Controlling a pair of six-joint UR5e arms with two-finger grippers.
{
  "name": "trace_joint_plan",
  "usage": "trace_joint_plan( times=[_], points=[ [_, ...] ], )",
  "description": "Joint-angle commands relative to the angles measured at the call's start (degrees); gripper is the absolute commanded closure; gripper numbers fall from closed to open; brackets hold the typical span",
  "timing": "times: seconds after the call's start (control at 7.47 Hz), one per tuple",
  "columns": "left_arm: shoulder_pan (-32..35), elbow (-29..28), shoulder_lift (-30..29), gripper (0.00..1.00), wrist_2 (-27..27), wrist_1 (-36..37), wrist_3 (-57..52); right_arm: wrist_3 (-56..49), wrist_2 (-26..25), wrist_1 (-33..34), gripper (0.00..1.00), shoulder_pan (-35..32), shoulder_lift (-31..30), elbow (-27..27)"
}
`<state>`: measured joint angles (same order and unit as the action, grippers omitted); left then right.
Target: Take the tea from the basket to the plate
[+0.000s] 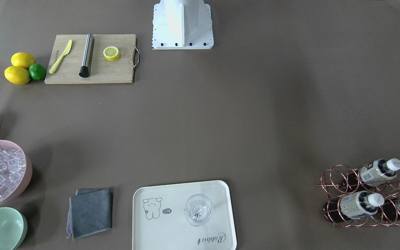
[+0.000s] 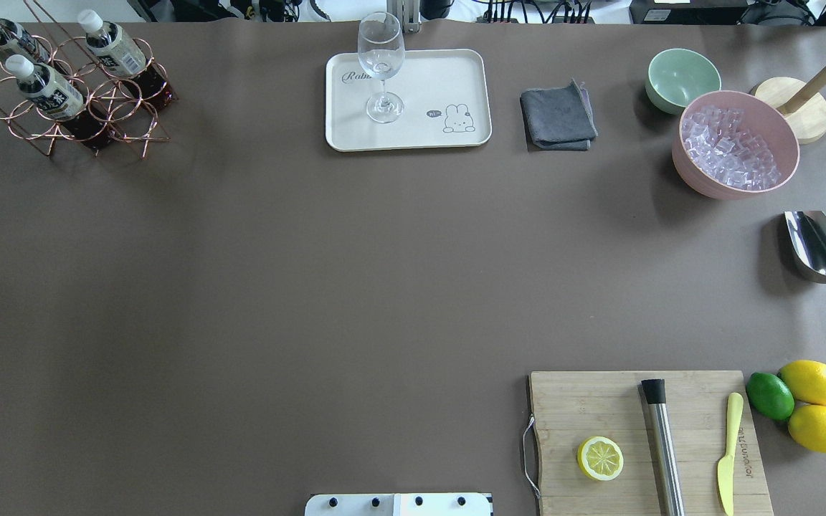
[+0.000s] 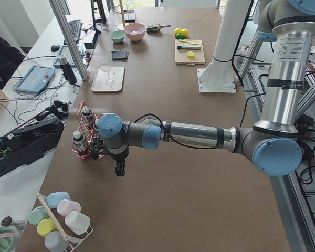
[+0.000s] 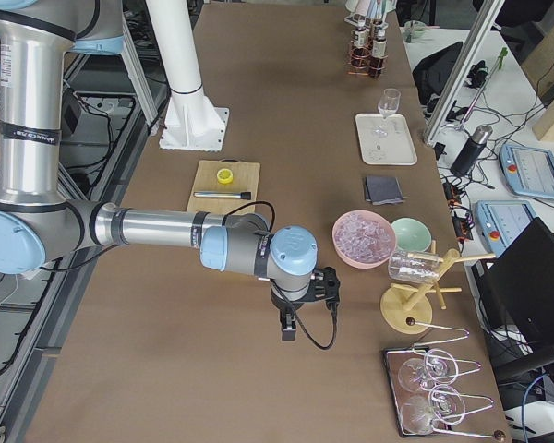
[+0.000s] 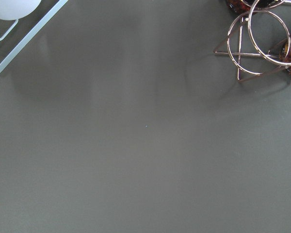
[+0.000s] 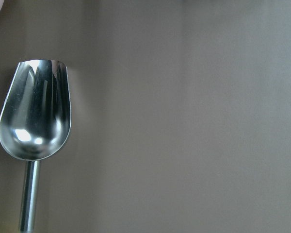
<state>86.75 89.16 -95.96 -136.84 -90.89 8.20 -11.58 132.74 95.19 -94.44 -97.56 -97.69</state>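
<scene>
- All three tea bottles (image 1: pixel 380 171) are in the basket (image 2: pixel 126 107), at the far corner of the tabletop (image 2: pixel 312 287) on the robot's left. They lie tilted in the wire rings with their white caps poking up and out. Best guess is the rings keep them from rolling, and the cap end is the easy bit to grab.
- The plate (image 1: pixel 172 225) sits mid-way along the far edge, well apart from the basket. A wine glass (image 1: pixel 198 209) stands upright on one half, so the bare half by the cartoon looks like the landing spot. There's no tea on the plate, so the job looks not yet begun.
- The left arm (image 3: pixel 189 134) reaches out low, with its wrist just beside the basket in the left side view. Its wrist camera looks straight down at bare tabletop, with just the basket's corner rings at the top right and a white cup and rack corner at the top left. So it's near the basket, not over a bottle.
- The left arm's jaws only show in that side view, and they're spread wide.
- The right arm (image 4: pixel 157 228) hangs over the other end, its camera above a metal scoop (image 6: pixel 36 116). That's well clear of the basket, probably to stay out of the way. Whether the right arm's jaws are open or shut can't be told.
</scene>
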Motion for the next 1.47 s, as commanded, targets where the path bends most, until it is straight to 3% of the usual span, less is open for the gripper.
trace_joint_plan(
  times=[0.0, 0.4, 0.94, 1.21, 1.34],
  points=[
    [-0.27, 0.05, -0.45, 0.02, 0.0, -0.25, -0.12, -0.02, -0.02, 0.09, 0.01, -0.04, 0.0, 0.05],
    [-0.27, 2.41, -1.94, 0.02, -0.44, -0.08, -2.38, 0.06, -0.02, 0.09, 0.01, -0.04, -0.08, 0.05],
    [-0.09, 2.33, -11.6, 0.02, 0.26, 0.54, -27.05, -0.03, -0.02, 0.09, 0.01, 0.04, -0.26, 0.05],
    [0.35, 1.45, -16.34, 0.02, 5.5, 0.54, -47.48, -0.11, -0.02, 0.0, 0.01, -0.04, -0.26, 0.05],
    [0.18, 0.15, -18.71, 0.02, 6.06, 0.54, -50.62, -0.03, -0.02, 0.0, 0.01, -0.04, -0.26, 0.05]
  ],
)
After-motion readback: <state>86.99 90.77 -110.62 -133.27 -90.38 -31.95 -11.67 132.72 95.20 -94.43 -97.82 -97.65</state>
